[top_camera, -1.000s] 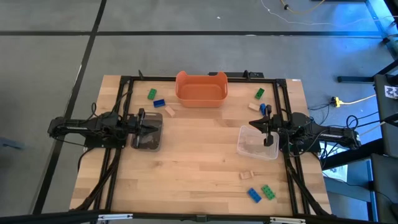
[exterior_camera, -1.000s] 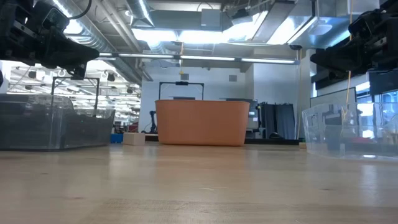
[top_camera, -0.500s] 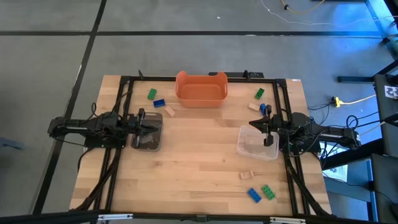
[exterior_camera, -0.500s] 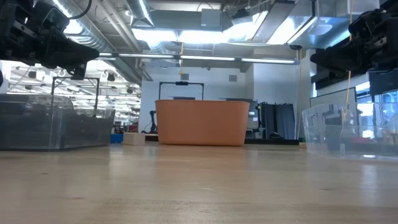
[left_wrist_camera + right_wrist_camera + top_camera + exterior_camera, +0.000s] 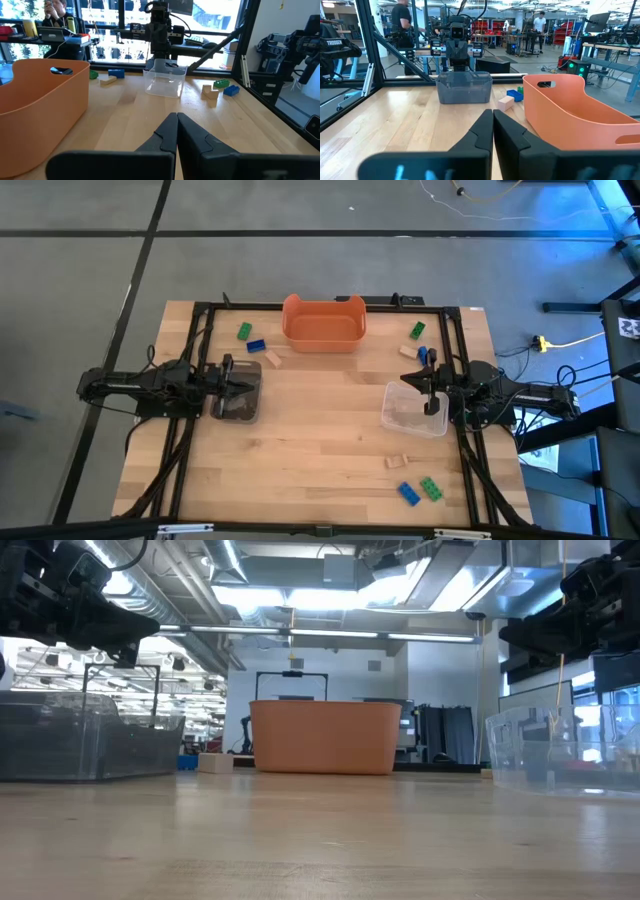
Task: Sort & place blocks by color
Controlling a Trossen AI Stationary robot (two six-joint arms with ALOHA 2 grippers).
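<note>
Small blocks lie flat on the wooden table in three groups. At the far left are a green (image 5: 244, 331), a blue (image 5: 256, 346) and a tan one (image 5: 271, 357). A green (image 5: 417, 330) and a blue one (image 5: 422, 354) lie at the far right. Near the front right lie a tan (image 5: 398, 462), a blue (image 5: 408, 493) and a green one (image 5: 431, 488). My left gripper (image 5: 252, 388) is shut and level above the dark container (image 5: 238, 405). My right gripper (image 5: 406, 379) is shut above the clear container (image 5: 413, 415). Both hold nothing.
An orange tub (image 5: 322, 323) stands at the middle of the far edge. A black frame (image 5: 200, 340) runs along the table's sides. The wood between the two containers lies bare. In the room beyond the table people stand at benches (image 5: 402, 20).
</note>
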